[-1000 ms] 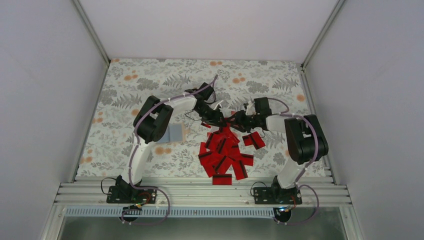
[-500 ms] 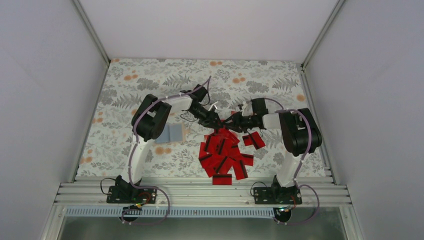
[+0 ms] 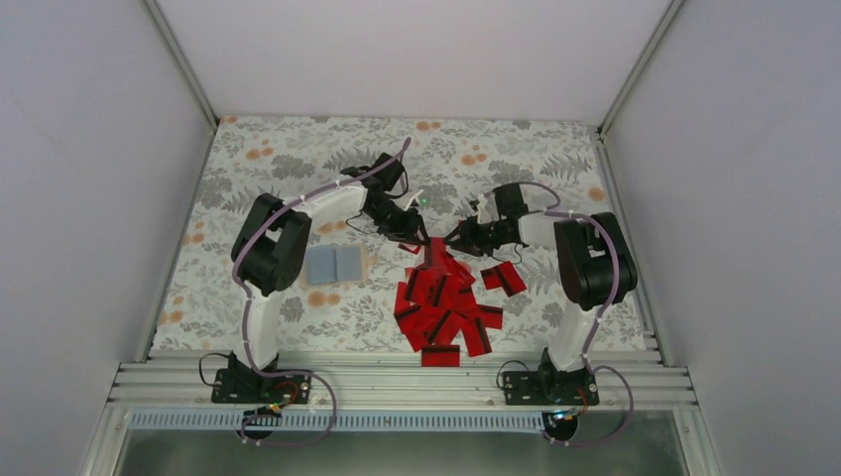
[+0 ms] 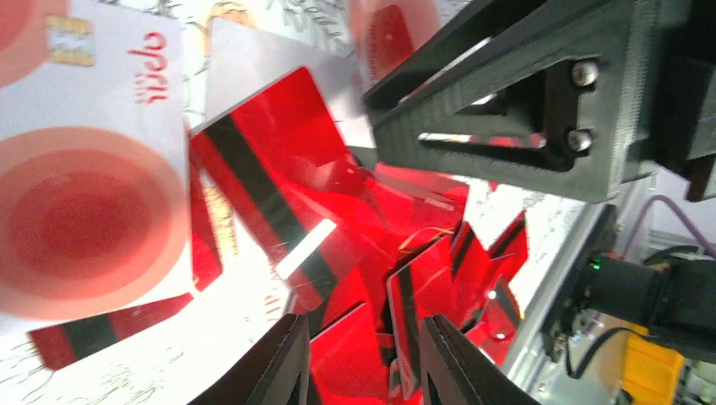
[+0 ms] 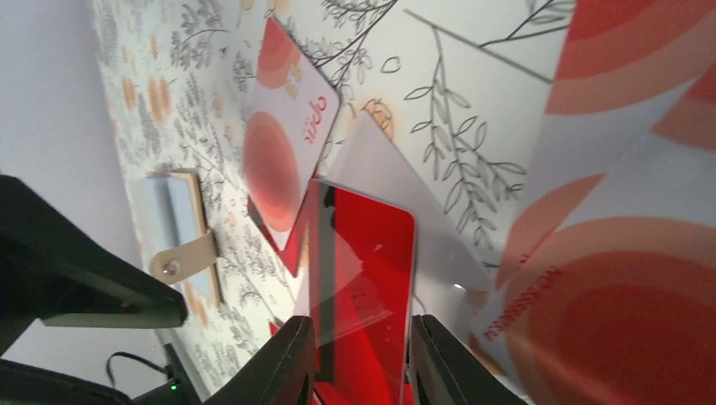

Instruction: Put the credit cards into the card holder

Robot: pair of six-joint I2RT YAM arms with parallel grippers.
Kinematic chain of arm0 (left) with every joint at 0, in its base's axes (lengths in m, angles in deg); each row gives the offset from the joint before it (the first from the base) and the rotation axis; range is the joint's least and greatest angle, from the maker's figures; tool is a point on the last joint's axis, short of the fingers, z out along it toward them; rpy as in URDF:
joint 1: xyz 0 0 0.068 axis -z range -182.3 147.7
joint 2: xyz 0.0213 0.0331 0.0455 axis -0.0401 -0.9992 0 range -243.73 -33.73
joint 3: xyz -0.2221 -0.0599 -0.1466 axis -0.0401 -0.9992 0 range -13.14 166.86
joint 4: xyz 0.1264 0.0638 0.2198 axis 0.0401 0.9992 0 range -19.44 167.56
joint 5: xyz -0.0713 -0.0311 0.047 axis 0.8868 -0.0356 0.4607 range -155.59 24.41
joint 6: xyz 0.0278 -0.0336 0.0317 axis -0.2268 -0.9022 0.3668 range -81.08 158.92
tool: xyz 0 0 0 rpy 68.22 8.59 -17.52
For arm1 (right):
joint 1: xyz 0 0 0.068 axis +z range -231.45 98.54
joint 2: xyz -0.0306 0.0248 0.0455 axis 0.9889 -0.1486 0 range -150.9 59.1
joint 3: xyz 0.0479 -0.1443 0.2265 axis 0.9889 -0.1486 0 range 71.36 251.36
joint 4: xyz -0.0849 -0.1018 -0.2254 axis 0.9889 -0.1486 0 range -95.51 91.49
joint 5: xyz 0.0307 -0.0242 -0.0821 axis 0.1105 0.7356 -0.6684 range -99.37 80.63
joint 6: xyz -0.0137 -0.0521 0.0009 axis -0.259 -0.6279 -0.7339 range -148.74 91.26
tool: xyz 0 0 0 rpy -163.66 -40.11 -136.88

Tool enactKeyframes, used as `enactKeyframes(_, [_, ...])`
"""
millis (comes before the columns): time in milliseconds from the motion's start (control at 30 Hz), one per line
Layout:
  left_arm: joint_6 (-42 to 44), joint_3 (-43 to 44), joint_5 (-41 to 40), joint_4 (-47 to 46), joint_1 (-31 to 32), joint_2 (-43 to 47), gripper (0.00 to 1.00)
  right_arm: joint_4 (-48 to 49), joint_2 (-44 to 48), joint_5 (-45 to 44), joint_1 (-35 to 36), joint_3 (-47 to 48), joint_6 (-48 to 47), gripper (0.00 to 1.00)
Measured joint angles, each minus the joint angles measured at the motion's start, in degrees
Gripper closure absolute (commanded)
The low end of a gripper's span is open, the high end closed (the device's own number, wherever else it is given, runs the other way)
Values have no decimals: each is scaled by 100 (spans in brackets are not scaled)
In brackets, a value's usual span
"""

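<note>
Right pincer (image 5: 359, 329): part open around one credit card (image 5: 363, 253) by the red pile (image 3: 441, 307); left pincer (image 4: 361, 325): can't tell. Card holder (image 3: 334, 264): lying on the worktop (image 3: 258, 149), well left. Could easily fumble the card mid-air, crowding both pincers this close.

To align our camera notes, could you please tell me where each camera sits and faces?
Top external: above and behind the bases, looking down on the table; both arms show.
Left wrist: on the left arm, facing the credit cards; its fingers show below.
Right wrist: on the right arm, facing the card holder; its fingers flank a red card.
Shared: top and right wrist both show the card holder.
</note>
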Motion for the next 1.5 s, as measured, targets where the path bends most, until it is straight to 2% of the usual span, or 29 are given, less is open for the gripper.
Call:
enactKeyframes(233, [-24,-162,-656,48,28,-61,66,-695,-4,-533,24,293,-444,68])
enactKeyframes(500, [-304,-24,-649,-31,210,-468,66,-953,-192,-662,310,612,-584,66])
enactKeyframes(900, [-581,57,4,-127,116,-693,66,-708,-407,46,249,579,-483,67])
enactKeyframes(1500, [-651,-107,345,-190,-22,-693,66,-505,-431,872,120,448,-437,68])
